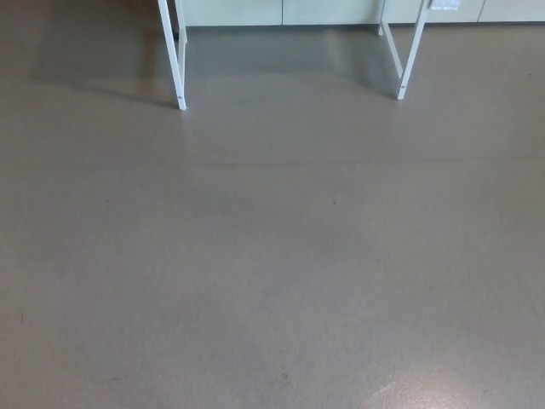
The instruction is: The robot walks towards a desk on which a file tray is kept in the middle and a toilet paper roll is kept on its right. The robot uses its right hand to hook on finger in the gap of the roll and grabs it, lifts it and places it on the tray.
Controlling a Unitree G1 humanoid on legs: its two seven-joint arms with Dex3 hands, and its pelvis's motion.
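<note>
You are looking down at bare grey floor [272, 281] that fills nearly the whole frame, with one white desk leg [176, 60] at the upper left and a second [410, 55] at the upper right. Neither the left hand nor the right hand shows, so you cannot tell how their fingers stand. The roll and the tray are out of frame, so their place relative to the right hand cannot be told.

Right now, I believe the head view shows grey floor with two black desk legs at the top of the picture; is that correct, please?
Not quite: the legs are white, not black, as the head view shows. The rest holds: they stand at the top of the picture on grey floor.
</note>
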